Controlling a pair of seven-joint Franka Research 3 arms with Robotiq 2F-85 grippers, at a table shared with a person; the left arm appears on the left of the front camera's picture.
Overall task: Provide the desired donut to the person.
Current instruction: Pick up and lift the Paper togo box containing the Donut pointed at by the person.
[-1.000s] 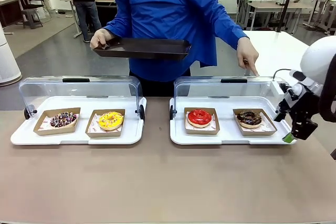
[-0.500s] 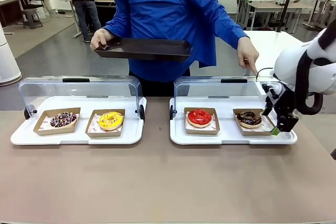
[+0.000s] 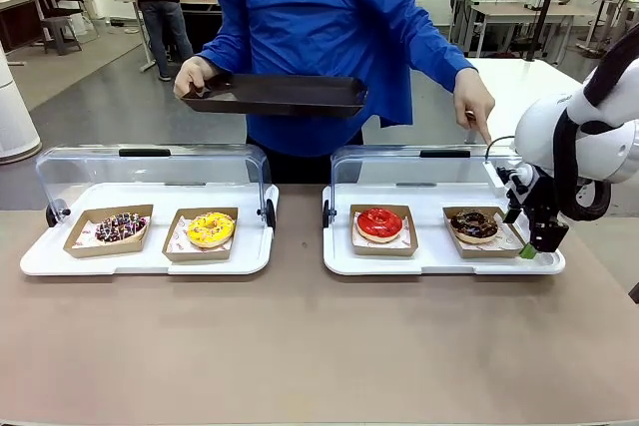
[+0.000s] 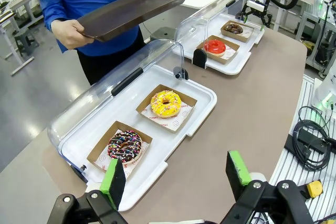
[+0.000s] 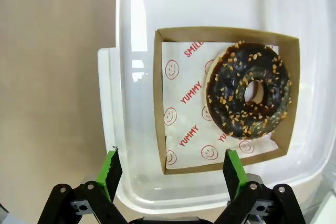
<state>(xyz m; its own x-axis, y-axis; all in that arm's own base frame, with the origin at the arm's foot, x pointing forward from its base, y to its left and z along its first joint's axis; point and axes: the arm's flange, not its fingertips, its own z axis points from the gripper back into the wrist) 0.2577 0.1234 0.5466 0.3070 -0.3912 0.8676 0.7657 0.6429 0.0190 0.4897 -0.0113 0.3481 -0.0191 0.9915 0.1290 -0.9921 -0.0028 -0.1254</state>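
Observation:
The person [image 3: 319, 37] in a blue jacket holds a dark tray [image 3: 275, 94] in one hand and points a finger [image 3: 481, 132] of the other down at the chocolate donut [image 3: 474, 224] with nut bits. That donut lies in a cardboard boat at the right end of the right white tray [image 3: 439, 261]. My right gripper [image 3: 539, 241] hangs open just right of it, over the tray's rim. In the right wrist view the chocolate donut [image 5: 248, 90] lies ahead and to the right of my open right gripper [image 5: 172, 174]. My left gripper [image 4: 176, 177] is open and holds nothing.
A red-glazed donut [image 3: 379, 222] shares the right tray. The left tray [image 3: 60, 261] holds a sprinkled dark donut [image 3: 121, 226] and a yellow donut [image 3: 210, 228]. Both clear lids [image 3: 150, 169] stand open at the back. Bare brown tabletop [image 3: 300, 346] lies in front.
My right arm has swung in from the table's right edge toward the chocolate donut, with the gripper still open. The person's tray and pointing hand have barely shifted.

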